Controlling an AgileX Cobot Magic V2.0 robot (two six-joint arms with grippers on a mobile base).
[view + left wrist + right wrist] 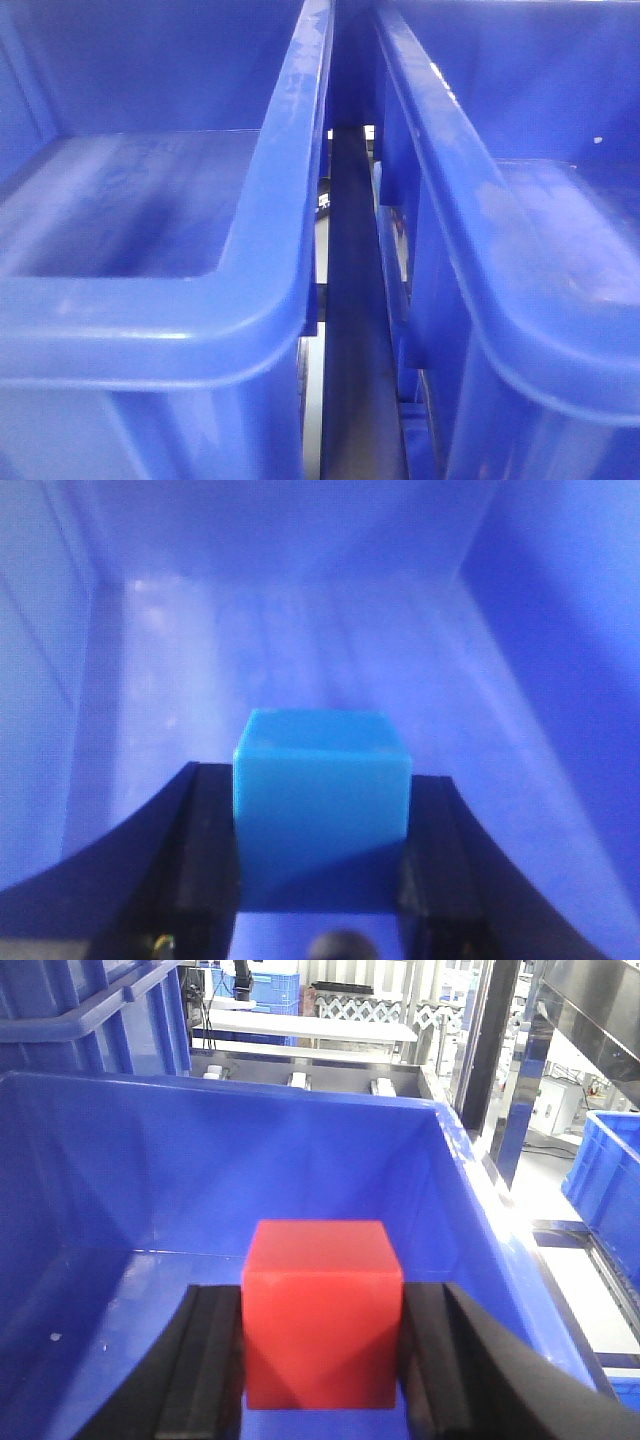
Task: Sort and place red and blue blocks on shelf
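Left gripper [322, 880] clamps blue block [322, 800] inside left bin [150, 330], low over its floor. Right gripper [322, 1360] clamps red block [322, 1310] above right bin [470, 1160]. Lower each near the bin floor before releasing; keep clear of bin walls.

We could not see either arm or block from the front view, where both blue bins [200, 290] ran off the frame edges. The blue block [320, 780] hid its own underside, and the red block [322, 1310] likewise; finger bases were cropped.
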